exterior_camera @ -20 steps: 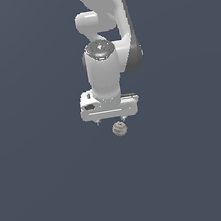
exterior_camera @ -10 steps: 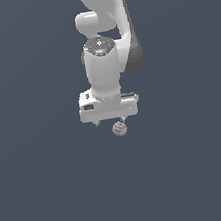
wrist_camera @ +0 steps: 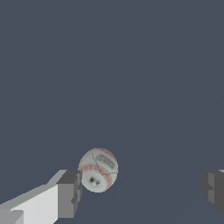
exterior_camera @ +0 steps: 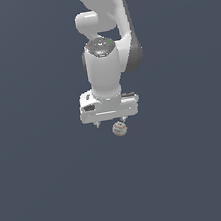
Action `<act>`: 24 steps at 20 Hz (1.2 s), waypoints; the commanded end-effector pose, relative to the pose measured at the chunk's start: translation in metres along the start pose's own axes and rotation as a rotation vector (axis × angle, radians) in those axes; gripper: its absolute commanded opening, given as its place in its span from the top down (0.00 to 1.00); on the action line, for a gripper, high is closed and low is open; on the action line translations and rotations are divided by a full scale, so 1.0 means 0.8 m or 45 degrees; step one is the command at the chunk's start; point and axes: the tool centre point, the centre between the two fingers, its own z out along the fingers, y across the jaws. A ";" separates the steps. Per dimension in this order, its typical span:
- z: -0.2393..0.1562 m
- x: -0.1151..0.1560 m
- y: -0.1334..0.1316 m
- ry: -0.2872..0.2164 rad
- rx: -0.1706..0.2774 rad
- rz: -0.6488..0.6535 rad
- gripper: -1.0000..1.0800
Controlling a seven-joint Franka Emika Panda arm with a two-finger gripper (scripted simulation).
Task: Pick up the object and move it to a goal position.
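The object is a tiny grey-beige ball (exterior_camera: 119,128) with reddish seams, lying on the dark floor just below the white hand. My gripper (exterior_camera: 112,123) points down over it. In the wrist view the ball (wrist_camera: 98,169) lies between the two grey fingertips, close beside one fingertip (wrist_camera: 70,194) and far from the other (wrist_camera: 214,188). I cannot tell whether the near fingertip touches it. The gripper (wrist_camera: 142,192) is wide open and holds nothing.
A plain dark grey-blue floor (exterior_camera: 54,192) stretches all around. The white arm (exterior_camera: 104,42) rises above the hand toward the top of the exterior view. No goal marker shows.
Hardly anything. The hand has settled very slightly lower over the ball. The ball has not moved.
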 end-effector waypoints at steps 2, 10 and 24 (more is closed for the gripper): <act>0.006 -0.003 -0.003 -0.007 0.002 -0.049 0.04; 0.031 -0.018 -0.015 -0.030 0.011 -0.251 0.04; 0.085 -0.055 -0.045 -0.077 0.053 -0.730 0.04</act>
